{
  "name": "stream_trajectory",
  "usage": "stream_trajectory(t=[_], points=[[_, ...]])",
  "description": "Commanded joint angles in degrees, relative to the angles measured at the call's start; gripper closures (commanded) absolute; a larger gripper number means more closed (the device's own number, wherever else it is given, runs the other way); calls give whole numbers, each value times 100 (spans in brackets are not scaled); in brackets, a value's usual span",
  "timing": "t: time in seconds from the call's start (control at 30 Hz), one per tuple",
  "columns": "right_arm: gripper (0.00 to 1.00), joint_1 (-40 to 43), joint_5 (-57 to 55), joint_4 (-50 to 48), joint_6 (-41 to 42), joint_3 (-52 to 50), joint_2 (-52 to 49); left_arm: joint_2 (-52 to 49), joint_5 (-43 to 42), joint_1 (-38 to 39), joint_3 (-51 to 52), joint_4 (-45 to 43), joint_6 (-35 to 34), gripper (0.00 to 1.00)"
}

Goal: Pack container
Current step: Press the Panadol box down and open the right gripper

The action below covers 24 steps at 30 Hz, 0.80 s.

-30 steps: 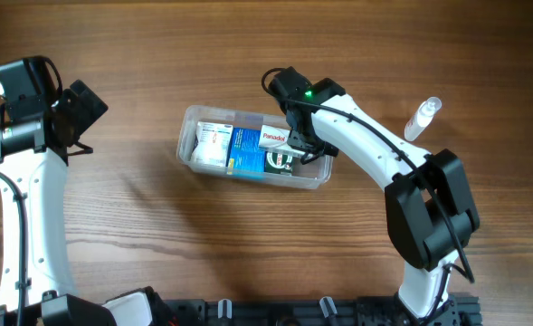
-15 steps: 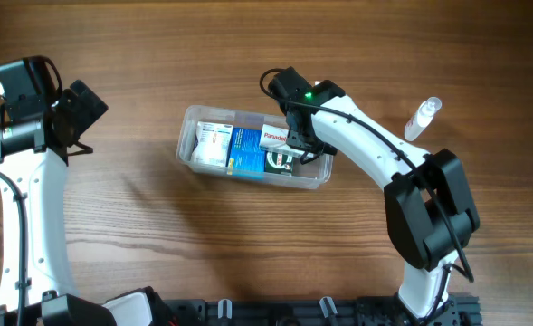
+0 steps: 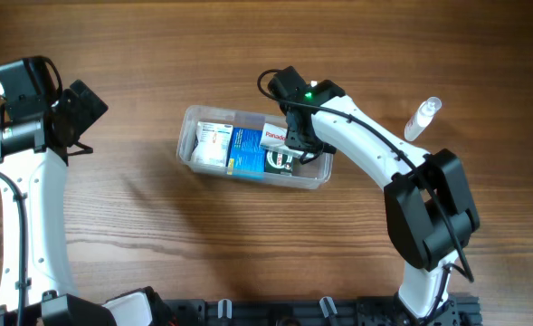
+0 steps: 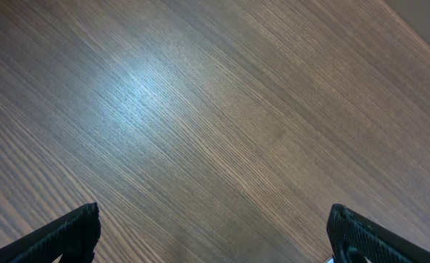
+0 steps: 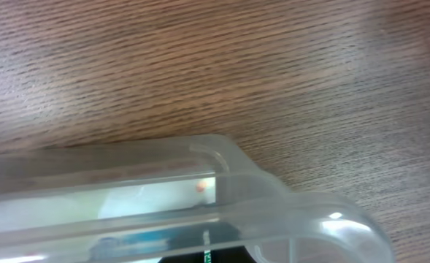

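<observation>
**Right arm at the container, left arm off to the side**

From overhead we see the container [image 3: 185, 145] near the middle of the table [image 3: 157, 54], holding a white box [image 3: 214, 143], a blue box [image 3: 245, 149] and a red-and-white Panadol box [image 3: 273, 137]. The right gripper [image 3: 295, 149] sits over its right end, just beside the Panadol box. Its fingers are closed. The right wrist view gives only a close look at the container's clear, rounded corner rim on the wood grain. The left wrist view shows what overhead does not: the left gripper [image 4: 213, 232] has its fingers spread wide over bare wood, well apart from the container. A small clear bottle [image 3: 422, 119] lies outside the container, near the right arm.
</observation>
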<state>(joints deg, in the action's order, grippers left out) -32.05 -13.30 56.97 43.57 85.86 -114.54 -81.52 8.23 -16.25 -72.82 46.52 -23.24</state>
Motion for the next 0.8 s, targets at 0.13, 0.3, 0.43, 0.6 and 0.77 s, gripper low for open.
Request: stream_trajectory(t=[0.13, 0.3, 0.43, 0.6, 0.77], points=[[96, -13, 612, -363, -619, 129, -127, 50, -7, -26, -4, -7, 28, 0], [96, -24, 710, -400, -787, 212, -127, 52, -7, -26, -4, -7, 28, 0], [96, -24, 933, -439, -984, 365, -127, 52, -7, -26, -4, -9, 28, 0], [96, -24, 1563, -732, -1381, 455, -127, 52, -7, -26, -4, -9, 28, 0], [96, -22, 1237, -400, -1342, 737, -57, 50, -7, -26, -4, -9, 28, 0]])
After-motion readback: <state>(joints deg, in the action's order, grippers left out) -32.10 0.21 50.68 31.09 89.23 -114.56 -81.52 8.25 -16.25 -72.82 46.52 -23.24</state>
